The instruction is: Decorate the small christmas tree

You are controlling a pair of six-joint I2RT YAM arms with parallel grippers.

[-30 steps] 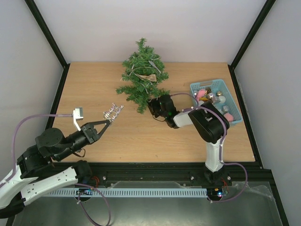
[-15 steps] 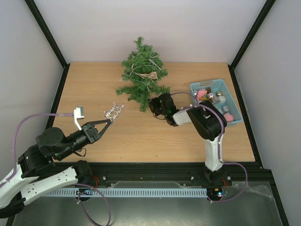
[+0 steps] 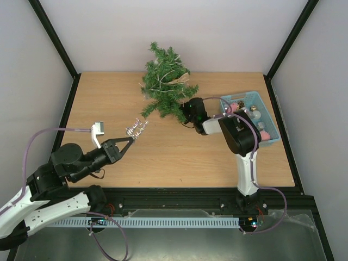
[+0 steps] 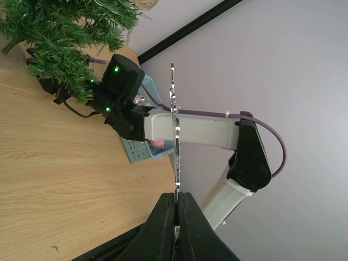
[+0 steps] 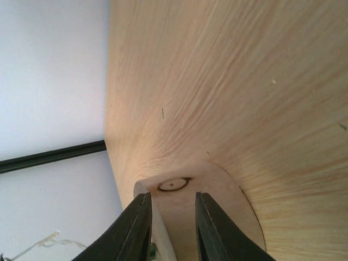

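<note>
Small christmas tree — dark green, bushy, pale-stranded — tilted at the table's rear, tip leaning left.

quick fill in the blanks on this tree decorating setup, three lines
The left gripper is shut on a thin ____ snowflake ornament.
The right gripper grips the small christmas tree by its round ____.
The ornaments lie in a light-____ basket.
Missing words: silver, base, blue.

Left of the basket stands the small christmas tree.
</note>
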